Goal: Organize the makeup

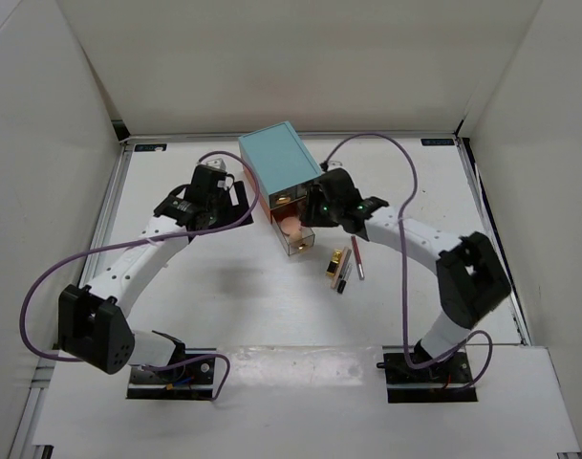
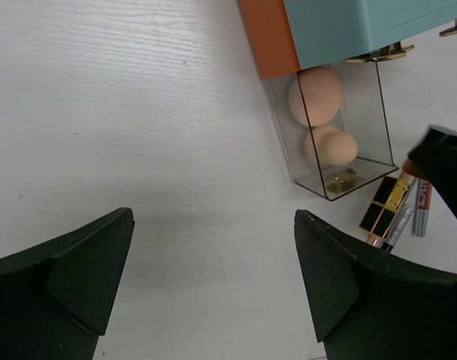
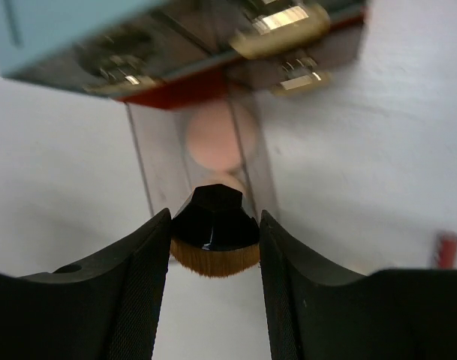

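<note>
evidently to drop it beside the peach sponges (image 2: 317,94), the right claw (image 3: 214,223) pinches a stubby brush (image 3: 213,244) over the centre-frame clear drawer (image 2: 284,142), left claw (image 2: 213,216) gaping empty.

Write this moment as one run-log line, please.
right gripper: shut on black brush, at open clear drawer | drawer: two peach sponges inside | left gripper: open, holds nothing | gold lipstick tube: on table beside drawer

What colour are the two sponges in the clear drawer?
Peach; the sponges show best in the left wrist view.
</note>
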Motion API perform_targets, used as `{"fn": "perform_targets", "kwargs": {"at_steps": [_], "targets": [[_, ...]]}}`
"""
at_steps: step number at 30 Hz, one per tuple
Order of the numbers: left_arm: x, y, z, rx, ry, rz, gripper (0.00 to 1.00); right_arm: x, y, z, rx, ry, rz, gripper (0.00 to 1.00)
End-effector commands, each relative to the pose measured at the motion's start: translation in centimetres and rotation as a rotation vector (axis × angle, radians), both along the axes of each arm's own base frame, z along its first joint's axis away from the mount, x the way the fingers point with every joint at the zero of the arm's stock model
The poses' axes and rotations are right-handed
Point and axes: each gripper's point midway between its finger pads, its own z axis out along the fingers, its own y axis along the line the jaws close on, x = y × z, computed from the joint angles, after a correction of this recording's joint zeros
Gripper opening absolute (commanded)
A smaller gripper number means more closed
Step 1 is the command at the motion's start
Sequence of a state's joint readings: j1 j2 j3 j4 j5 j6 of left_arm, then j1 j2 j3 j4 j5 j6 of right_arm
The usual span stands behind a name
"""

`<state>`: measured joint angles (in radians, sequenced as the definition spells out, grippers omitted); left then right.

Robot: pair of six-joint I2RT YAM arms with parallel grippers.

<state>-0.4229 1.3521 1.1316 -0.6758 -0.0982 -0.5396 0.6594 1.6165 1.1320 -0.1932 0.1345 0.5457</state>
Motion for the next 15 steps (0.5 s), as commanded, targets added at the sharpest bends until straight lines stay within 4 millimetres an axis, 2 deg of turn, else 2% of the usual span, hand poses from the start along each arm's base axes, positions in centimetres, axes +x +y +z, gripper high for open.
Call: {"fn": "perform_targets", "kwargs": {"at_steps": [1,3,5,8,9,10,12,15], "targets": [[0.6,0.1,2.1,-0.001,-0.047,0.014,0.98,3.8,4.6,3.7,0.093,-0.138,0.079,0.26],[0.5,0.1,2.1,-0.001,-0.045,0.01,0.98,4.3,6.1,2.6,0.088,-0.136,0.092,0.28],[0.6,0.1,2.1,0.0,-0.044,0.015,0.98,4.9,7.0,2.4,0.102,-0.143,0.086,0.36],[0.8,0.3,2.2,0.005,-0.044,0.025,0.98,5.7,7.1,0.8,0.078,-0.112,0.064,0.47],[0.9,0.1,2.5,0.003,-0.049,0.024,0.98,6.0,7.1,0.8,0.073,-0.114,0.06,0.54],[1.1,0.2,2.6,0.004,-0.052,0.03,0.98,5.8,7.3,0.6,0.071,-0.106,0.064,0.57],[1.8,0.0,3.3,0.001,-0.075,0.029,0.98,5.6,7.4,0.9,0.075,-0.114,0.081,0.65],[3.4,-0.4,4.6,-0.01,-0.108,0.056,0.98,5.2,7.1,3.0,0.081,-0.166,0.072,0.7]]}}
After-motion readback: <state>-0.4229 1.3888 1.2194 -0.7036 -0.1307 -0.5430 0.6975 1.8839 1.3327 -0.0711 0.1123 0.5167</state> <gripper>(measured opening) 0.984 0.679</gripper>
